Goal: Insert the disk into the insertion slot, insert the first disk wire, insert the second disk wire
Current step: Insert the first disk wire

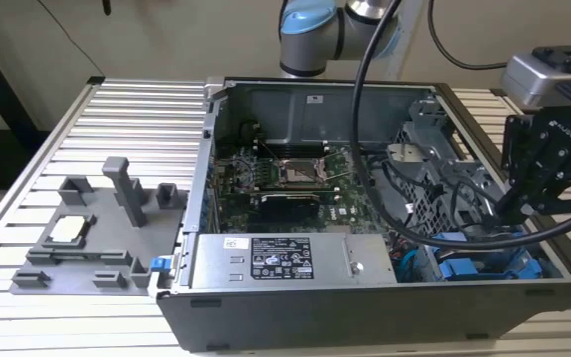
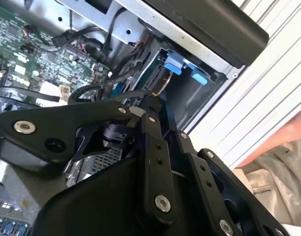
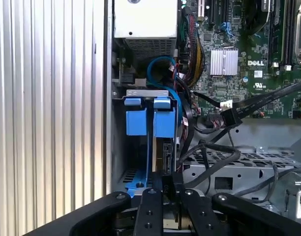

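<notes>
Two blue carrier ends sit in the insertion slot; jaws closed near it, contents unclear.

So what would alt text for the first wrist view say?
Looking into an open computer case: two blue carrier ends sit side by side in a grey drive cage, with the black gripper near them. A green motherboard and black cables lie beside.

Blue carrier ends in the grey insertion slot, green motherboard, silver ribbed table, black cables
</notes>
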You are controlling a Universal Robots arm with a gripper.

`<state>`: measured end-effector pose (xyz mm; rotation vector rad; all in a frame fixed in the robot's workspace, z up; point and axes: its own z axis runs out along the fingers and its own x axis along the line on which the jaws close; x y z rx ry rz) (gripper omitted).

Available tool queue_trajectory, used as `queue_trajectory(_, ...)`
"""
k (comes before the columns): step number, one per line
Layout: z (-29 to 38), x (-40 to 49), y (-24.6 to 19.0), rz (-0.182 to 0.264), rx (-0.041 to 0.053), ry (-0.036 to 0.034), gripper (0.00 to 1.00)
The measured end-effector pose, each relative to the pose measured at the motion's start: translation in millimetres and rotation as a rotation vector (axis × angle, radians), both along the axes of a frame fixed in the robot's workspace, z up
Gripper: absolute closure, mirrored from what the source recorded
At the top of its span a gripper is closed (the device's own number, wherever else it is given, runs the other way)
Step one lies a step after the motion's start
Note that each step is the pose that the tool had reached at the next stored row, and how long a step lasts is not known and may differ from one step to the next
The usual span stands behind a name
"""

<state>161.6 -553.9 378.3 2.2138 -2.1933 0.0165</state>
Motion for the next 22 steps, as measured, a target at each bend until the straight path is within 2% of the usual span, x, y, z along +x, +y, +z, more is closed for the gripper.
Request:
queue_trajectory(3,-0.1,0.0,-0.9,-0.001,0.0552,0.0001,0.81)
queue_trajectory(4,-0.2,0.3,-1.9,-0.001,0.0658,0.0010,0.81)
queue_trajectory(5,-0.2,1.6,-3.1,-0.001,0.0680,0.0058,0.81)
queue_trajectory(9,-0.4,10.3,-5.3,-0.002,0.0681,0.0436,0.81)
queue_trajectory(11,-0.8,15.2,-6.0,-0.003,0.0675,0.0573,0.81)
queue_trajectory(12,-1.4,16.4,-6.4,-0.003,0.0674,0.0594,0.81)
queue_trajectory(16,-6.0,17.6,-9.0,-0.003,0.0676,0.0601,0.81)
queue_trajectory(22,-15.2,17.7,-9.4,-0.003,0.0673,0.0601,0.81)
